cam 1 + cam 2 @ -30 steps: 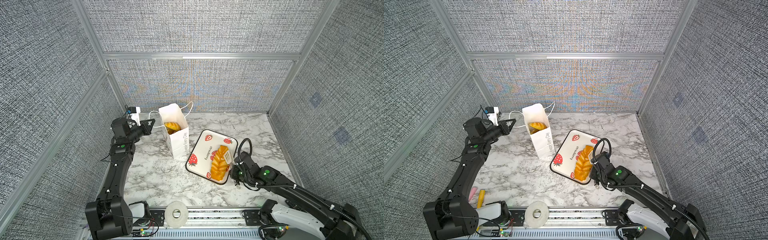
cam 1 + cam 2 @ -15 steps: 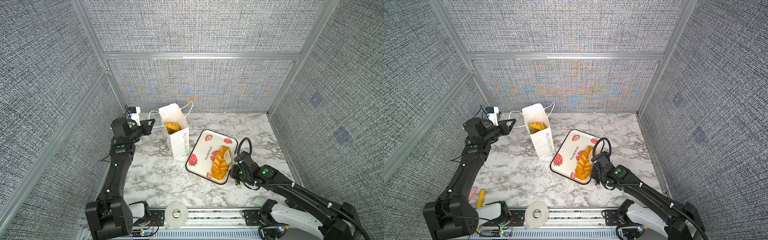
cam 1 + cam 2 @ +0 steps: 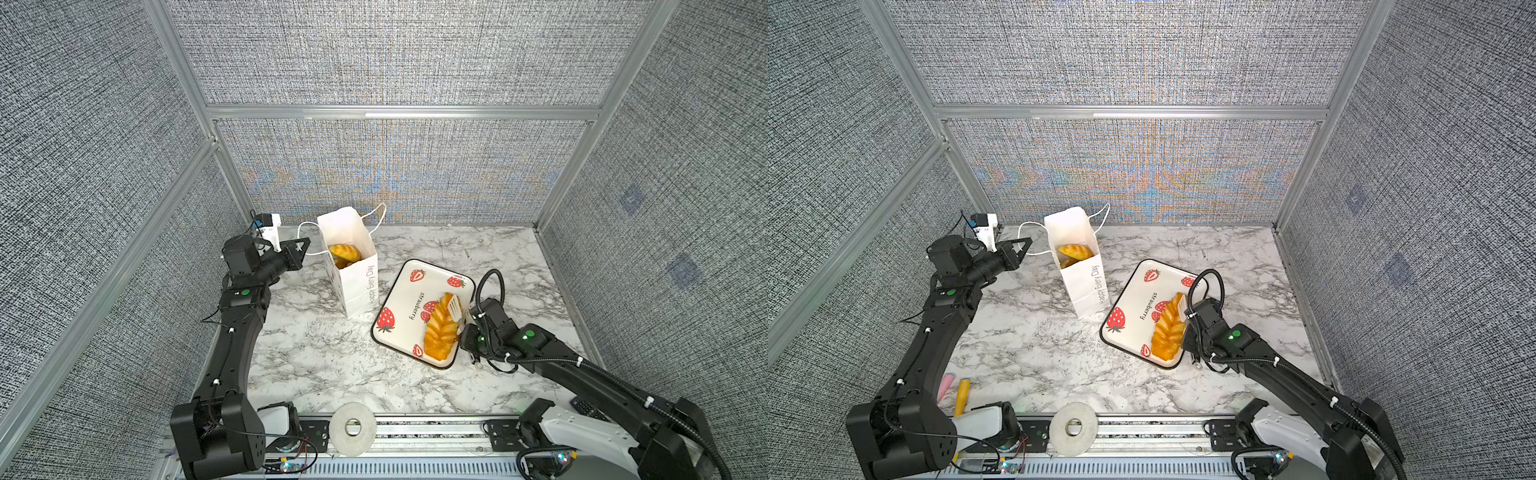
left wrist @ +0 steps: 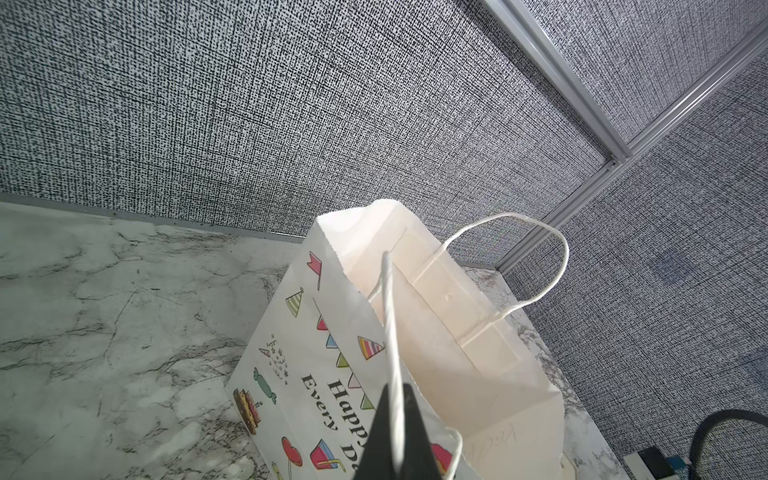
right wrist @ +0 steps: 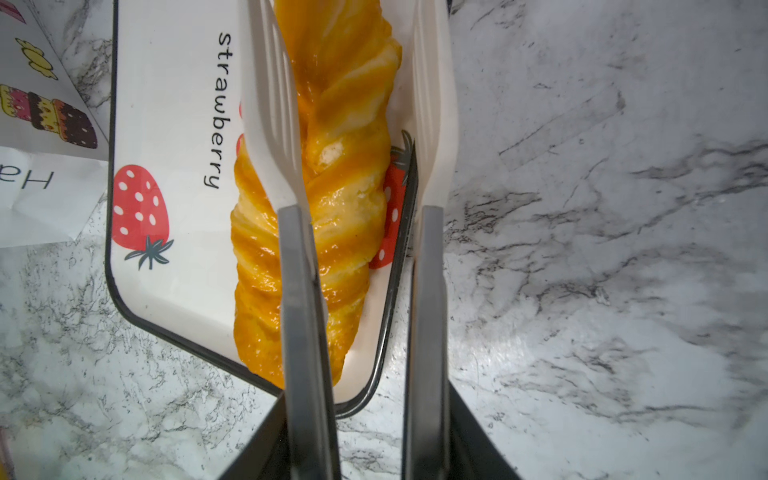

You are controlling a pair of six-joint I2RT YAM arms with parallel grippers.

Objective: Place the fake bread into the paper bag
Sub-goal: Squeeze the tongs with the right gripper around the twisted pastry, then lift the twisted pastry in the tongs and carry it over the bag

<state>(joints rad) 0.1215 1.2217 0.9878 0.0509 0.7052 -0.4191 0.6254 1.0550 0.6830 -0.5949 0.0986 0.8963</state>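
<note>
On the strawberry tray (image 3: pixel 405 286), front right: one long braided loaf (image 3: pixel 439 332), the only piece I see outside. Other fake bread (image 3: pixel 344 252) sits inside the paper bag (image 3: pixel 359 282), upright just left of the tray. Right gripper (image 5: pixel 353 104) blades apart, straddling the loaf, not clamped. Left gripper (image 4: pixel 392 415) pinched tight on the bag's cord handle (image 4: pixel 388 316).

Risks:
- Outer blade hangs over the tray rim, so closing may grab the rim and drag the tray.
- Inner blade rides atop the glossy loaf and may squirt it out.
- Long loaf could snag the bag mouth and tip it.
</note>
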